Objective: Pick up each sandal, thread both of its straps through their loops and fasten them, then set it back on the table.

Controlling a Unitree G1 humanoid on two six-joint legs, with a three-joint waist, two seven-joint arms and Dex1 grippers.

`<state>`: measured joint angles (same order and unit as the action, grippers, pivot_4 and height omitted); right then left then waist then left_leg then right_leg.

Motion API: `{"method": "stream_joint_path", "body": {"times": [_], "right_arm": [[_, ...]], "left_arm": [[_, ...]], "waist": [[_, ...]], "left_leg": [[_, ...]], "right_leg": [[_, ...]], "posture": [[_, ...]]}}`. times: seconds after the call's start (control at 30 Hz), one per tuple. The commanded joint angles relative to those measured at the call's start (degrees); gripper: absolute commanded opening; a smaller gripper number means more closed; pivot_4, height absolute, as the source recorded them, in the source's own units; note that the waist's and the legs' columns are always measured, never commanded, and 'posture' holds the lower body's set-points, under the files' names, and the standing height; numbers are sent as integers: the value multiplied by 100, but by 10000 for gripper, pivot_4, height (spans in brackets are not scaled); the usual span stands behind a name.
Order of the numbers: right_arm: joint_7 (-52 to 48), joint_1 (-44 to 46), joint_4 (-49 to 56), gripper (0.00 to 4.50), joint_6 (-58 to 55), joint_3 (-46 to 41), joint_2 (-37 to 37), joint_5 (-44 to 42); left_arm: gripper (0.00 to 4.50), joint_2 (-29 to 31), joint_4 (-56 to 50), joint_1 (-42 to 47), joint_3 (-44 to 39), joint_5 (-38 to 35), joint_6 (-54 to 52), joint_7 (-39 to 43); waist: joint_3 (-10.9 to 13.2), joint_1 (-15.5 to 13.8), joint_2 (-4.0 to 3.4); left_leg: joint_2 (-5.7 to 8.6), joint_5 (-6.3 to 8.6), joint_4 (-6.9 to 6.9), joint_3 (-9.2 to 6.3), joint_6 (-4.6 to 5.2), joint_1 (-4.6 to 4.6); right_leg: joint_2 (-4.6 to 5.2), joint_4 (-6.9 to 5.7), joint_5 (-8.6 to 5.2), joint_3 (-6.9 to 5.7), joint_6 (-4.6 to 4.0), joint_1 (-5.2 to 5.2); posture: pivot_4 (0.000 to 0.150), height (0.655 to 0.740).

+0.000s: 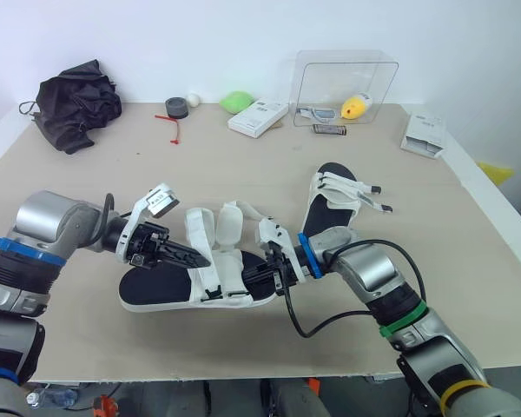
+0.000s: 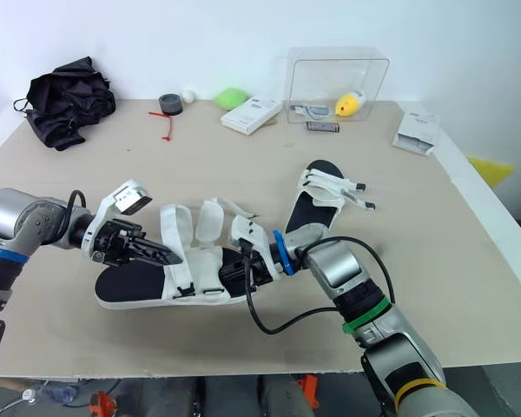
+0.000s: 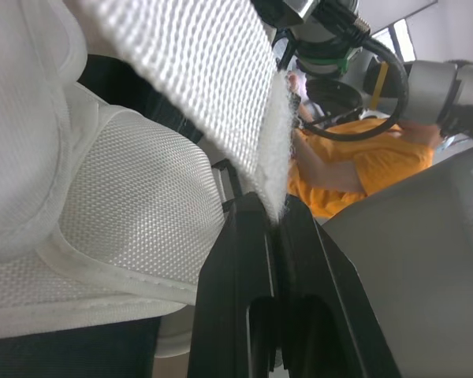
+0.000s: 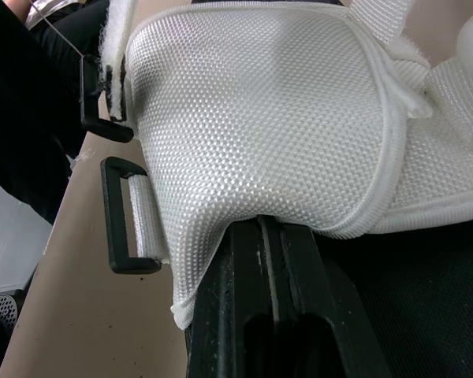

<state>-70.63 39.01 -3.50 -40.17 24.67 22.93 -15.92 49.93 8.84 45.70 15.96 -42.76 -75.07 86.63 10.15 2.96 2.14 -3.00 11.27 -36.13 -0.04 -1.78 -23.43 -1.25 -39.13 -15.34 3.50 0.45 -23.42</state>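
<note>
The near sandal [image 1: 161, 291] has a dark sole and a white mesh upper, and sits low near the table's front edge between my two arms. My left gripper [image 1: 201, 259] is shut on one of its white straps [image 3: 221, 87], pinching the fuzzy strap edge between the fingertips [image 3: 248, 216]. From the other side, my right gripper [image 1: 250, 276] is shut on the lower edge of the mesh upper [image 4: 260, 118]. Two black loops [image 4: 122, 224] hang beside that flap. The second sandal [image 1: 334, 204] lies farther back on the right with its straps loose.
Along the back edge are a black cloth bundle [image 1: 74, 104], a tape roll [image 1: 176, 107], a green object [image 1: 237, 102], a white box [image 1: 258, 117] and a clear container [image 1: 343, 82]. Another white box [image 1: 423, 135] sits far right. A person in orange [image 3: 355, 161] is at the table's near side.
</note>
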Motion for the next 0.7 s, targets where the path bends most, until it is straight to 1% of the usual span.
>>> {"method": "stream_joint_path", "body": {"times": [0.03, 0.2, 0.43, 0.6, 0.7], "right_arm": [[57, -78, -92, 0, -71, 163, 2, 84], [59, -84, -84, 0, -76, 171, -4, 82], [70, -103, -55, 0, -81, 183, 2, 88], [65, -100, -51, 0, -80, 189, -3, 86], [66, -100, -57, 0, -76, 189, -6, 89]], "left_arm": [[389, 65, -113, 42, -112, -65, -7, 39], [389, 116, -94, -43, -28, 17, 91, 53], [389, 460, -487, -489, 409, 383, 651, 235], [389, 504, -539, -593, 525, 621, 1004, 253], [389, 426, -579, -645, 478, 744, 1289, 183]], "waist": [[0, 0, 0], [0, 0, 0], [-1, 2, 1], [-1, 3, 0], [-1, 3, 0]], "left_leg": [[0, 0, 0, 0, 0, 0], [0, 0, 0, 0, 0, 0], [-3, 1, 2, 2, 1, 2], [-6, 1, 2, 2, 2, 4], [-10, 3, 2, 3, 5, 5]], "right_leg": [[0, 0, 0, 0, 0, 0], [0, 0, 0, 0, 0, 0], [-2, -1, -1, 3, -2, 0], [-6, -1, -2, 3, -4, 0], [-10, -1, -3, 5, -7, 0]], "posture": [[1500, 7400], [1500, 7400], [1500, 7400], [1500, 7400], [1500, 7400]]}}
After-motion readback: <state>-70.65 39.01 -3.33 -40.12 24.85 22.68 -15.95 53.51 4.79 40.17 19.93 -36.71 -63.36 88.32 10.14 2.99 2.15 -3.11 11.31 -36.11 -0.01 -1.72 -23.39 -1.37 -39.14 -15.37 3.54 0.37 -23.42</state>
